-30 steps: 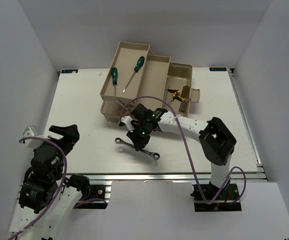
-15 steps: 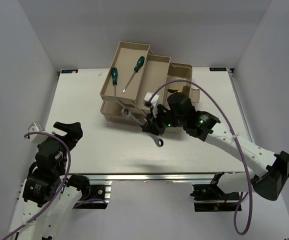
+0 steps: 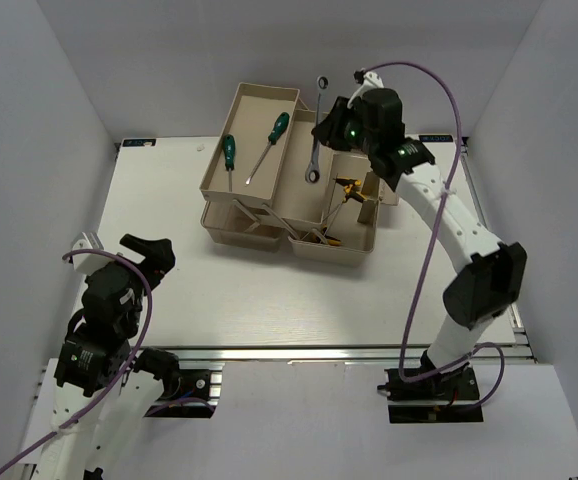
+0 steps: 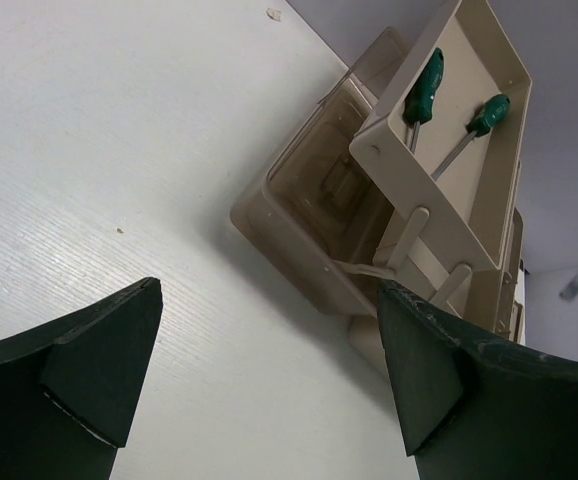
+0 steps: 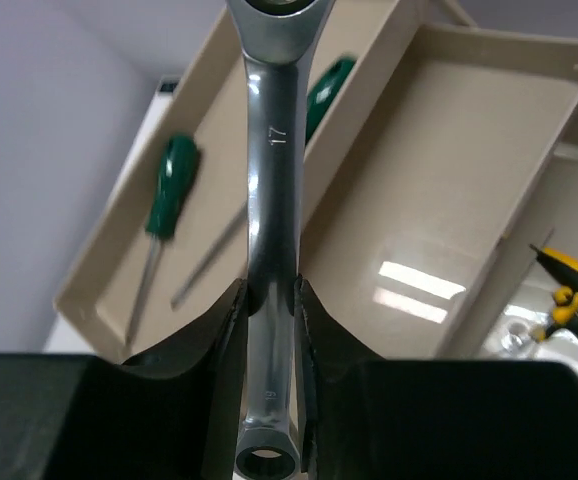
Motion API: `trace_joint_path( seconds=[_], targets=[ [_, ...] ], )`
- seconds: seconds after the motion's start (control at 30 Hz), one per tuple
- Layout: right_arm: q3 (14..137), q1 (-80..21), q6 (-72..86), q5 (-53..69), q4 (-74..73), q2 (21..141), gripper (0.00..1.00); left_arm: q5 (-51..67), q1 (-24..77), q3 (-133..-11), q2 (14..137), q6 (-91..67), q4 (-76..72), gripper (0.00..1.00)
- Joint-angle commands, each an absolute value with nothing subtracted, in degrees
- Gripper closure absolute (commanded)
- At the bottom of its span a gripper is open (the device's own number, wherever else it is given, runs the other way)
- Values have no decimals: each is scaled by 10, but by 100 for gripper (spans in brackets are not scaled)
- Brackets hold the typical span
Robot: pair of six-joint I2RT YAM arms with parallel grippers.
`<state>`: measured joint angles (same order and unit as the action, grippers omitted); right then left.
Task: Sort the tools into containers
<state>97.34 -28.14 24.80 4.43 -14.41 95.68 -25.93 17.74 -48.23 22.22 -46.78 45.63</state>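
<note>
**Over the toolbox: wrench aloft in the right gripper**

Up above the beige fold-out toolbox (image 3: pixel 354 250), right gripper (image 3: pixel 325 128) clenched on the silver wrench (image 3: pixel 319 98), grasped about mid-shaft. From the right wrist view, fingers (image 5: pixel 224 335) pinching the shaft from both sides, ring end nearest the camera, far end cut by the top edge, a stamped 17 readable on the metal. Wrench lifted clear, touching no tray, hanging roughly over the wall between the left tray (image 3: pixel 239 95) and the middle tray (image 3: pixel 299 190), lengthwise along them.

Inside the left tray, two green-handled screwdrivers (image 3: pixel 229 153), side by side and apart from each other, handles toward the far wall. Lower down on the right side of the toolbox, yellow-and-black pliers (image 3: pixel 348 187) in the bottom compartments.

Down at the near left, left gripper (image 3: pixel 145 250) released, jaws spread wide, fingers (image 4: pixel 99 360) holding nothing, poised over the white table (image 4: pixel 119 150), well apart from the toolbox.
</note>
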Motion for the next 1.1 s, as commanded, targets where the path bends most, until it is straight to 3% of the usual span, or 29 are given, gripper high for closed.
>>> trace_joint_path(
  seconds=[0.0, 0.17, 0.37, 0.6, 0.63, 0.73, 0.83, 0.93, 1.07],
  targets=[
    [1076, -283, 341, 9, -92, 1001, 100, -253, 177, -478, 221, -463, 449, 2],
    [1142, -276, 389, 35, -113, 1098, 100, -261, 177, -483, 209, -469, 467, 2],
    [1073, -270, 400, 33, -126, 1103, 100, -274, 176, -488, 199, -475, 489, 2],
    [1047, -256, 328, 109, -91, 1109, 59, -265, 176, -468, 189, -480, 476, 2],
    [1041, -254, 300, 125, -82, 1102, 45, -265, 176, -469, 192, -479, 472, 2],
    [1031, -253, 259, 184, -51, 1083, 23, -265, 177, -470, 194, -478, 471, 2],
    [1026, -244, 173, 309, -26, 1062, 11, -264, 177, -468, 192, -479, 468, 2],
    [999, -243, 45, 444, 26, 1021, 10, -256, 177, -461, 187, -477, 460, 2],
    [876, -271, -209, 519, 35, 933, 11, -249, 177, -446, 185, -487, 446, 2]
  ],
)
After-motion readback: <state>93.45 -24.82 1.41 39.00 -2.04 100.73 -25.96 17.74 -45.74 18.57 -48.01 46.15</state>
